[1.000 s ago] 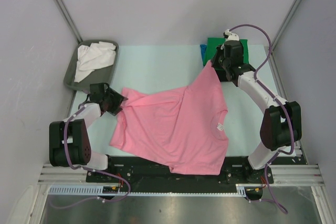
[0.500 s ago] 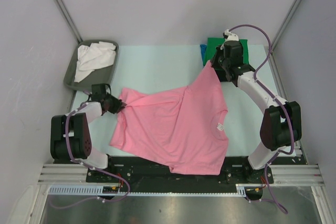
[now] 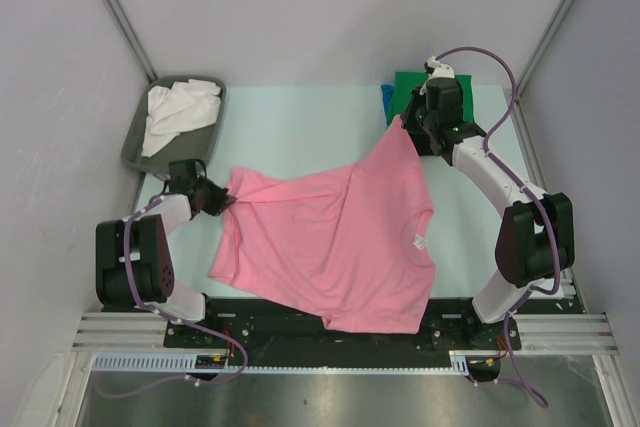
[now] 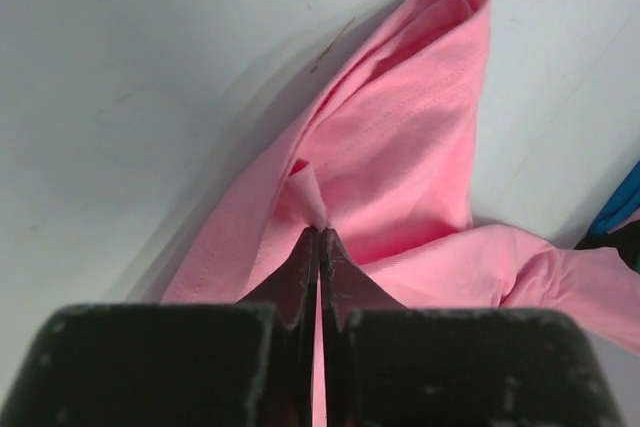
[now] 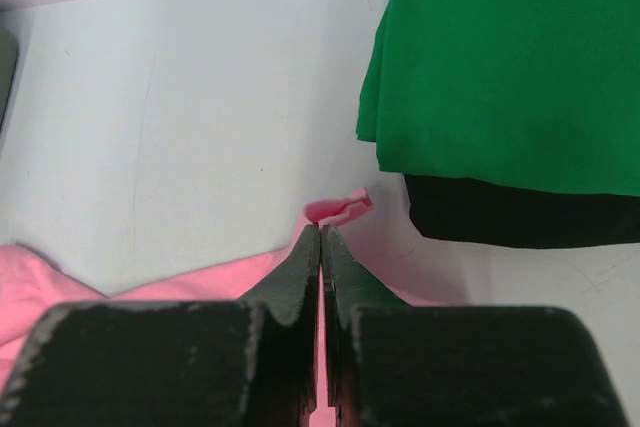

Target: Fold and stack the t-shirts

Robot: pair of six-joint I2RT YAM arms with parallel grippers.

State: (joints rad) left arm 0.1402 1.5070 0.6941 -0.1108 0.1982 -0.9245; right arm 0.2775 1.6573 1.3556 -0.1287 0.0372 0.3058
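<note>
A pink t-shirt (image 3: 335,242) lies spread and askew over the middle of the table. My left gripper (image 3: 226,199) is shut on its left corner, and a small tuft of pink cloth (image 4: 308,195) pokes out past the closed tips (image 4: 320,232). At the far right my right gripper (image 3: 400,123) is shut on the shirt's upper corner, where a pink fold (image 5: 340,209) shows beyond its tips (image 5: 320,229). A folded stack sits just beyond it: a green t-shirt (image 5: 500,67) over a black one (image 5: 520,217), with a blue edge (image 3: 386,99) at the stack's left side.
A grey rounded tray (image 3: 137,142) at the back left holds a crumpled white t-shirt (image 3: 175,112). Walls stand close on the left, right and back. Pale table surface (image 3: 300,127) shows between the tray and the stack.
My left gripper has stayed almost in place at the shirt's left corner and shut on it. The right arm and the shirt's far corner have not moved.
</note>
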